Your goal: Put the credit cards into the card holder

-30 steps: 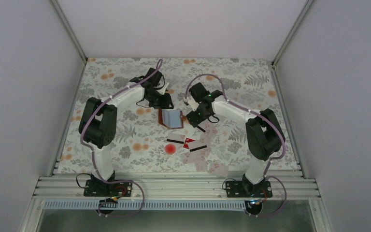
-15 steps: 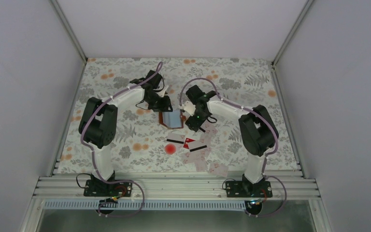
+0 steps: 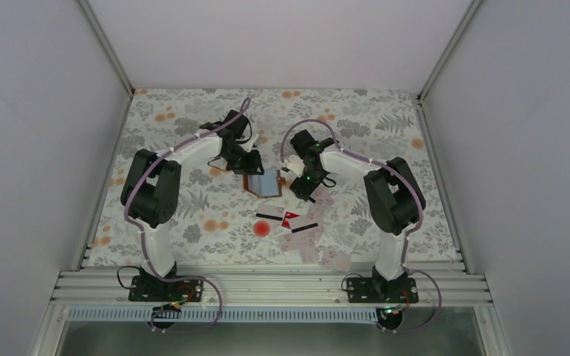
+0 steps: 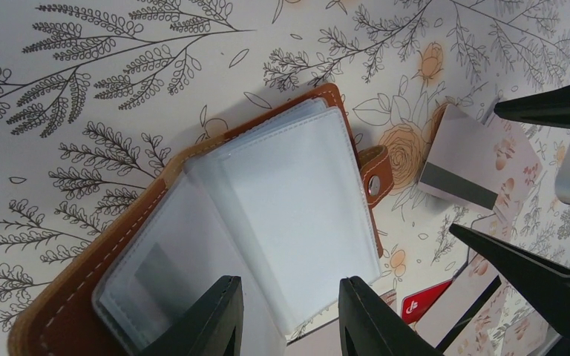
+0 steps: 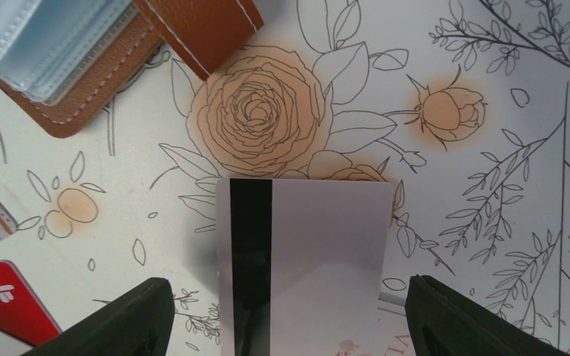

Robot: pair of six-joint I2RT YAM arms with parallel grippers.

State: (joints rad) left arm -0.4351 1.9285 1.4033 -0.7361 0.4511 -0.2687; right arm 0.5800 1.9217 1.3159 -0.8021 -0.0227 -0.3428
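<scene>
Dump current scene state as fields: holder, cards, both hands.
card holder: open on the table, clear sleeves showing
left hand: fingers straddle its sleeve edge; grip unclear
right hand: open, straddling the black-striped card, gap each side
red card: loose, nearer the arm bases
other cards: scattered beside red card, outside holder

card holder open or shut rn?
Open. The card holder lies spread flat, its clear sleeves fanned out, and the snap tab is unfastened at their side.
</scene>
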